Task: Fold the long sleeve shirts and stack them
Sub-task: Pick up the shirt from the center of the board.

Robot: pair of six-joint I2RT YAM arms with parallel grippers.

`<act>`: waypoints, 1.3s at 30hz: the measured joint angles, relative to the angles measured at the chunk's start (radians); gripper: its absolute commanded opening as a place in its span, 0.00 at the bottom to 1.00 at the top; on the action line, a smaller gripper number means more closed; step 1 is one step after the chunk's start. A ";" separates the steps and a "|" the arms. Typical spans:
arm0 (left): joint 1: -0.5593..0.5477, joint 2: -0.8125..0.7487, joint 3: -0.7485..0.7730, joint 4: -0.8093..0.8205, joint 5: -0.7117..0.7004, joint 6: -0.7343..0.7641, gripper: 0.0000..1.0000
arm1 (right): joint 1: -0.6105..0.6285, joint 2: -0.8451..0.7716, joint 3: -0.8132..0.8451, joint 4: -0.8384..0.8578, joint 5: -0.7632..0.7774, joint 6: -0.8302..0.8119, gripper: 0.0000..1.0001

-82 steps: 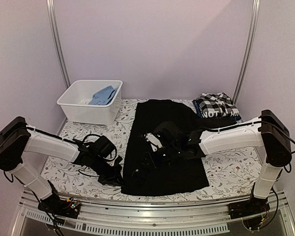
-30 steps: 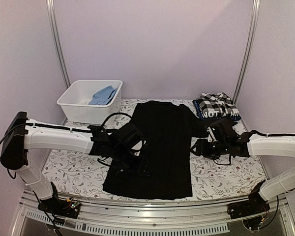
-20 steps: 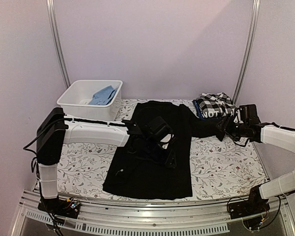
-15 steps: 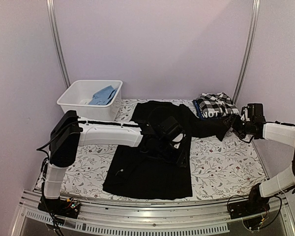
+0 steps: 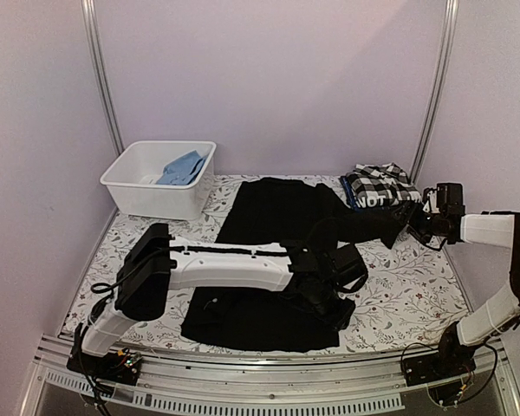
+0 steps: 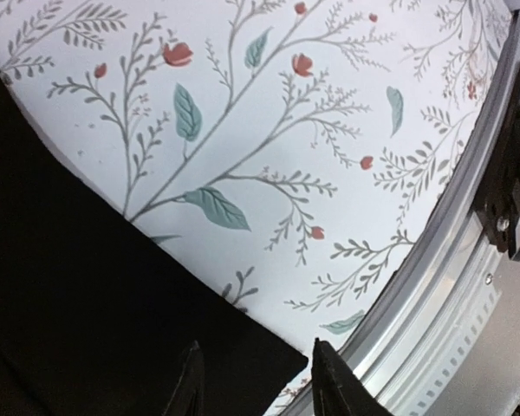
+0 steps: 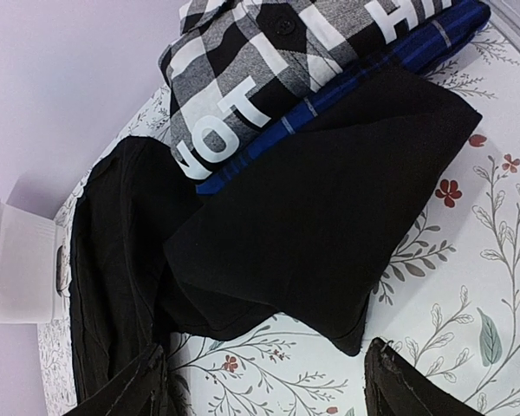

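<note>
Two shirts shown, black shirt (image 5: 277, 217) spread left of the folded checked shirt (image 5: 381, 184), sleeve (image 7: 329, 199) laid up against it, right claw (image 7: 269, 368) held wide open, empty, left claw (image 6: 258, 377) parted over black cloth, hold cannot be told.

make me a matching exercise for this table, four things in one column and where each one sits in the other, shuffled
Things
1. black shirt
2. checked shirt
3. white bin
4. blue cloth

Places
a. far left corner of the table
b. inside the bin
c. spread across the middle of the table
d. folded, at the far right corner

Pairs: 1-c, 2-d, 3-a, 4-b
</note>
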 measured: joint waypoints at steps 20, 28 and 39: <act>-0.130 0.134 0.171 -0.179 -0.198 0.003 0.22 | 0.000 -0.053 0.010 0.004 -0.017 -0.003 0.77; -0.130 0.141 0.183 -0.202 -0.243 0.002 0.00 | 0.000 -0.053 0.008 0.006 -0.016 -0.005 0.77; -0.109 -0.020 -0.024 -0.132 -0.257 -0.021 0.00 | 0.000 0.015 -0.002 0.039 -0.013 -0.027 0.69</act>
